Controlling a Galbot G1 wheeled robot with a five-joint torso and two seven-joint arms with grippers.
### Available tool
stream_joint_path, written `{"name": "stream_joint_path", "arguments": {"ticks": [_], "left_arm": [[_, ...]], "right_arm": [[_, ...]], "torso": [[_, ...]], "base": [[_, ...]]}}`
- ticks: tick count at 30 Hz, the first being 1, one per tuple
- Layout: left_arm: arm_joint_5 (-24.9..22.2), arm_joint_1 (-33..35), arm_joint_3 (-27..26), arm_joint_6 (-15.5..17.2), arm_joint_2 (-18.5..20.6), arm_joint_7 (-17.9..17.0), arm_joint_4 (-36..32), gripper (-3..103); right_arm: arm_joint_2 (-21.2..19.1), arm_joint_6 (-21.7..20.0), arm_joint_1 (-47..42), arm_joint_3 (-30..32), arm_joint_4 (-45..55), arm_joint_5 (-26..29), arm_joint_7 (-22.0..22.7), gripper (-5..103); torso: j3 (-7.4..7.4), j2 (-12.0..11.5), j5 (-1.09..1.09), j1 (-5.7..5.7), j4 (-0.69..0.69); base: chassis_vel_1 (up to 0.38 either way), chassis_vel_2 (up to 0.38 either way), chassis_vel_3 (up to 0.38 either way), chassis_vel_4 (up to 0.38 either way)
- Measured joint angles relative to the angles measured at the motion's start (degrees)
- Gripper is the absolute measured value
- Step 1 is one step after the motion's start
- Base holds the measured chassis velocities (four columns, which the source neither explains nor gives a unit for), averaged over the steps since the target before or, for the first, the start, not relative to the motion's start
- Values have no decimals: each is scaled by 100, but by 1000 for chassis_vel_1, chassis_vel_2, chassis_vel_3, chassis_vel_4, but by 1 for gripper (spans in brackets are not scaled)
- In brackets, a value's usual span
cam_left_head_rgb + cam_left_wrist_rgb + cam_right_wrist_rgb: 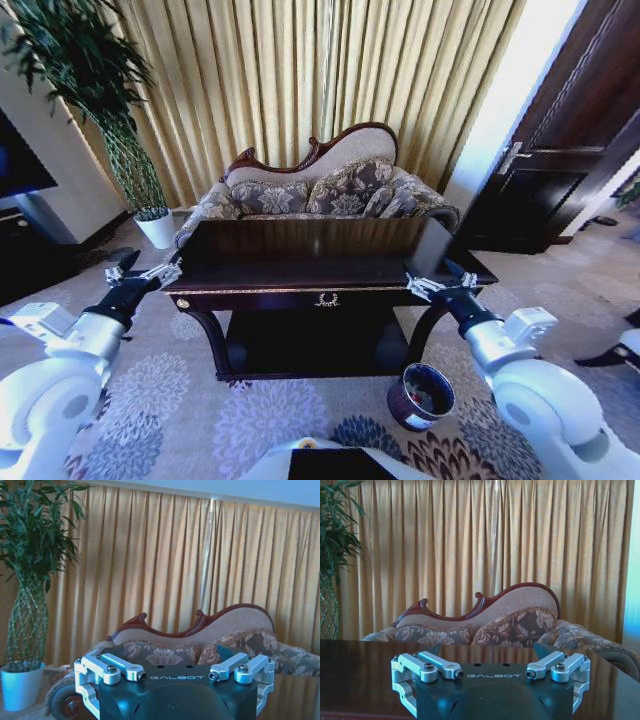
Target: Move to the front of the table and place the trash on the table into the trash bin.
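Observation:
The dark glossy table (300, 262) stands straight ahead, its gold ornament facing me; its top also spreads under my right wrist as the table (365, 675). No trash shows on the table top from here; it is out of view. The round dark trash bin (421, 397) sits on the carpet by the table's front right leg, below my right arm. My left gripper (146, 272) hovers open at the table's front left corner. My right gripper (437, 285) hovers open at the front right corner. Both hold nothing.
A floral sofa (320, 190) stands right behind the table, before gold curtains. A tall plant in a white pot (156, 229) is at the back left. A dark door (565, 150) is on the right. Patterned carpet (180, 400) lies between me and the table.

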Motion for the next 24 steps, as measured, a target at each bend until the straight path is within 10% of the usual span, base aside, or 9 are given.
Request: {"name": "stream_joint_path", "arguments": {"ticks": [24], "left_arm": [[317,-47,-18,414,159,-115,-73,100]], "right_arm": [[142,53,-154,0,-3,-205,-6,100]], "torso": [[0,0,-1,0,0]], "base": [[85,-83,-90,83]]}}
